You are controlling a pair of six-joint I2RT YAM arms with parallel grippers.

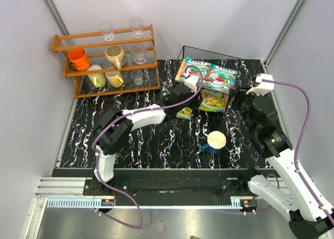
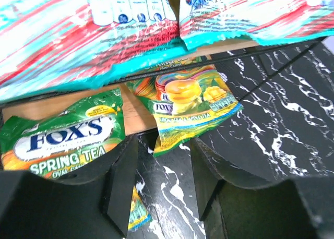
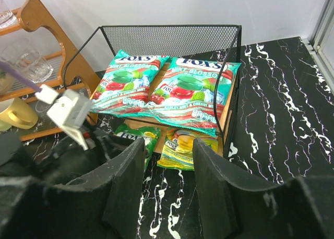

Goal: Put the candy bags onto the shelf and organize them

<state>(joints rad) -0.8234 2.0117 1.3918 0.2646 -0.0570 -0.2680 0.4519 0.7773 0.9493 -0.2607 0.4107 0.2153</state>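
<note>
Left pincer [image 2: 162,187], part-open and empty, sits over the glossy green candy packet [image 2: 68,137]; pulling nearward could drag it off the black-wire wooden shelf [image 2: 39,109].

There are two teal candy bags [image 1: 192,68] and two yellow-green candy bags [image 1: 214,99]. Also four mugs [image 1: 78,59], four glasses [image 1: 136,26] and one cup [image 1: 215,141].

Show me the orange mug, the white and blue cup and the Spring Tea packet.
Orange ceramic mug [image 1: 78,59]: top external view, its body.
White-and-blue cup [image 1: 216,140]: top external view, its inside.
Glossy green Spring Tea packet [image 2: 65,134]: left wrist view, its logo.
</note>
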